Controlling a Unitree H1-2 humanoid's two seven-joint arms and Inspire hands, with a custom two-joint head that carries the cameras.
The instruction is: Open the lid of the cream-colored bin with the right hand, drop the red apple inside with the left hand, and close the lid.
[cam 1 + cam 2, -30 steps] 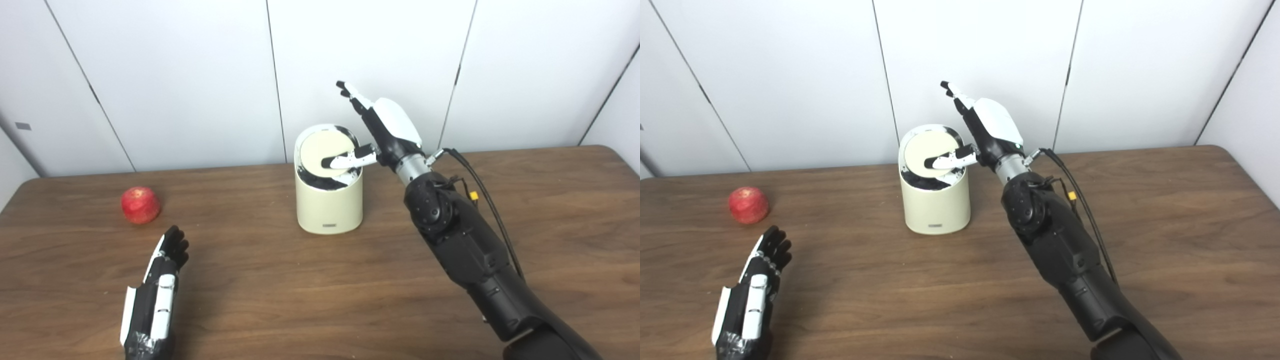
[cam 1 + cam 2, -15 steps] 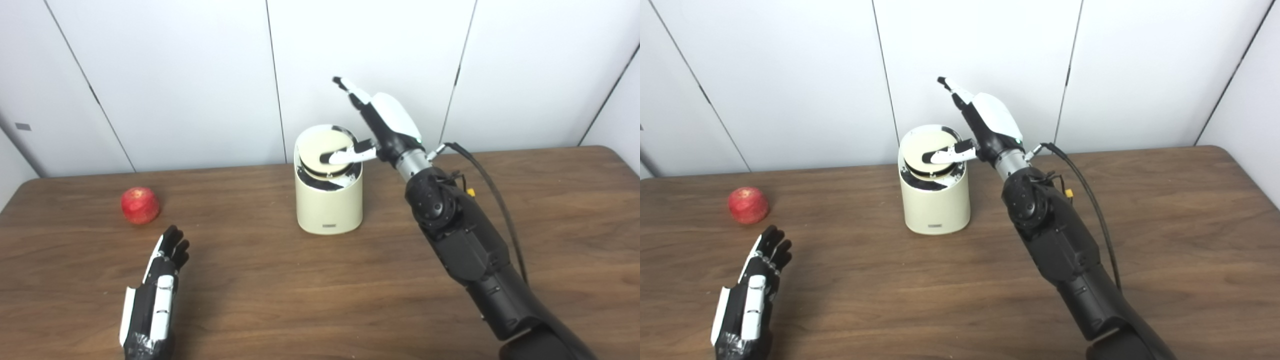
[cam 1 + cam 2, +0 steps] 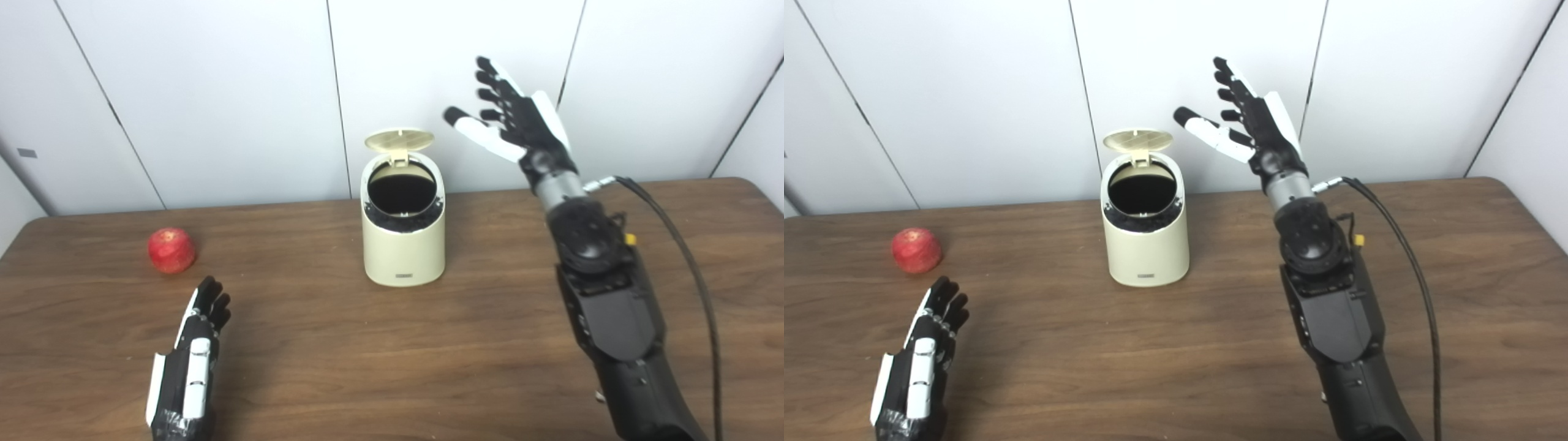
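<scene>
The cream-colored bin (image 3: 403, 251) stands mid-table with its round lid (image 3: 399, 139) flipped up at the back, showing a dark inside. My right hand (image 3: 517, 125) is raised up and to the right of the bin, open, fingers spread, touching nothing. The red apple (image 3: 171, 250) lies on the table at the far left. My left hand (image 3: 193, 352) is held open above the table, a little in front of and to the right of the apple, holding nothing.
The brown wooden table (image 3: 343, 355) runs across the whole view, its far edge against white wall panels (image 3: 214, 92). A black cable (image 3: 680, 245) hangs along my right forearm.
My right hand has lifted off the lid and swung up and to the right. The lid, which was pressed down and then just starting to lift at the front, has sprung up to stand open.
</scene>
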